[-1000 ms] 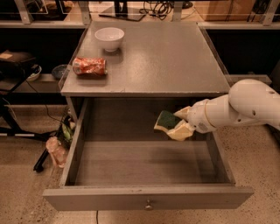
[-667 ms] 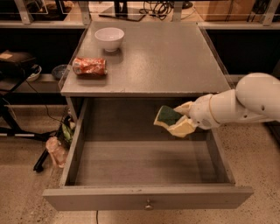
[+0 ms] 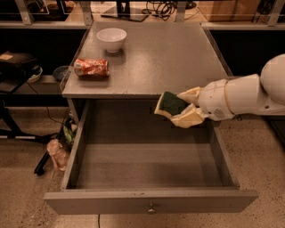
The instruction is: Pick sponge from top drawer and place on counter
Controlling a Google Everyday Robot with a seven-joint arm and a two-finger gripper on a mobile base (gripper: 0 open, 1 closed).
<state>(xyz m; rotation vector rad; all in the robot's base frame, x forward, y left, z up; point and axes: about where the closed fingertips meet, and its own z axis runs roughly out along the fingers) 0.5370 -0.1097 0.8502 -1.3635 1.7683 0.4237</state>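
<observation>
My gripper [image 3: 183,107] comes in from the right and is shut on the sponge [image 3: 169,104], green top over pale yellow foam. It holds the sponge in the air above the back of the open top drawer [image 3: 147,167], level with the front edge of the counter [image 3: 164,53]. The drawer is pulled far out; its grey floor shows nothing else inside. A small brass knob [image 3: 152,208] sits on its front panel.
A white bowl [image 3: 111,39] stands at the counter's back left. A crushed red-orange can [image 3: 91,68] lies on its left side. A wooden shelf with metal posts [image 3: 147,11] runs behind. Bottles and clutter [image 3: 60,151] lie on the floor at the left.
My gripper has lifted the sponge higher, from inside the drawer up to the counter's front edge. Nothing else has moved.
</observation>
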